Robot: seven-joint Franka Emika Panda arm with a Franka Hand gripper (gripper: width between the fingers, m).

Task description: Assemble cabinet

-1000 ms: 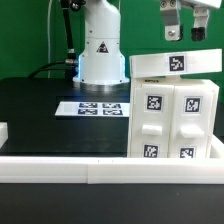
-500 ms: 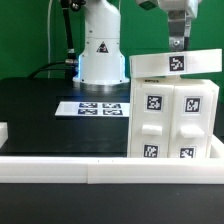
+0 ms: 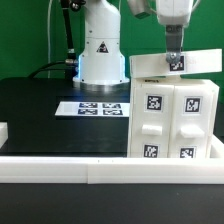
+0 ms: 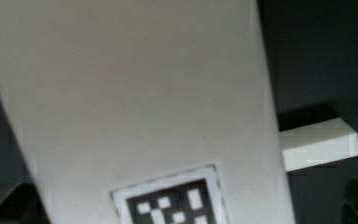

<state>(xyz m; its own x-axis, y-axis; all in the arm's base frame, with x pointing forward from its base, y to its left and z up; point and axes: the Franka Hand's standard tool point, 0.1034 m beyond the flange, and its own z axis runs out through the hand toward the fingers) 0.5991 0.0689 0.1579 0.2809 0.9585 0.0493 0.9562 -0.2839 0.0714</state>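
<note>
Gripper (image 3: pixel 174 54) in the upper right of the exterior view, pointing straight down from the wrist, with the arm entering from the top edge of the frame. It shows as one narrow grey vertical bar, but the jaws are spread fully open. Its near tip sits in front of the top slab's face, about halfway down; contact can't be confirmed, and nothing visibly held. One slab, lying tilted across the top of the cabinet (image 3: pixel 171 128), with one tag on it just beside the gripper tips. Cabinet stands upright at the right side of the frame, lower right to mid right: one big white box, with two front panels side by side and two tags on each, so four front tags and five tags in all with the slab's. One robot base (image 3: pixel 100 48), white, upper centre, well apart from the cabinet. One marker board (image 3: pixel 98 108) lies flat on the black table (image 3: pixel 40 105), centre of frame, between base and rail. One long low white rail (image 3: pixel 70 165) runs across the bottom of the frame in front of everything. In the wrist view one broad white panel surface (image 4: pixel 140 100) fills most of the picture, slanted, carrying one tag (image 4: pixel 172 206). One smaller white piece (image 4: pixel 318 146) shows beside it against the dark.
</note>
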